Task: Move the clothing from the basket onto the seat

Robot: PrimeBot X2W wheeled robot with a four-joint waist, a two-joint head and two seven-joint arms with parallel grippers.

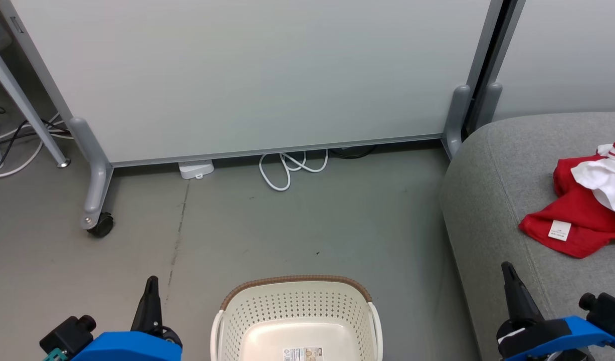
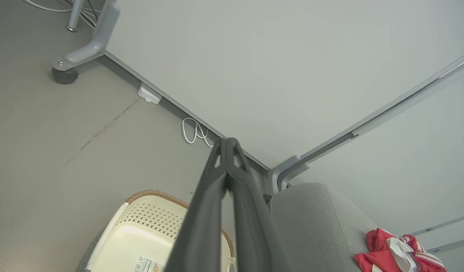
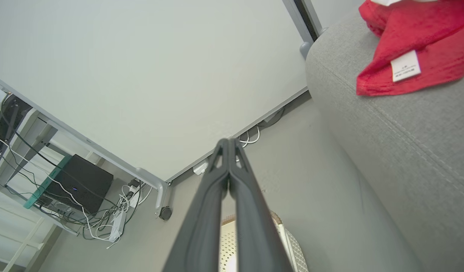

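Bottom corners: your dark-fingered left gripper (image 1: 150, 293) and right gripper (image 1: 514, 288) sit pressed together, empty. With the cream perforated basket (image 1: 297, 279) bare and red white-trimmed clothing (image 1: 580, 220) on the light-grey fabric seat (image 1: 487, 200), probably just hold clear

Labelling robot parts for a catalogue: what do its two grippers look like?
The left gripper and right gripper match: two long, dark grey fingers tapering to points, triangular cut-outs near the tips, mounted on bright blue housings with black knobbed parts.

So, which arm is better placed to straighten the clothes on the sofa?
Right. The right gripper is alongside the sofa, near the red clothes; the left gripper is left of the empty basket, over floor. Both shut.
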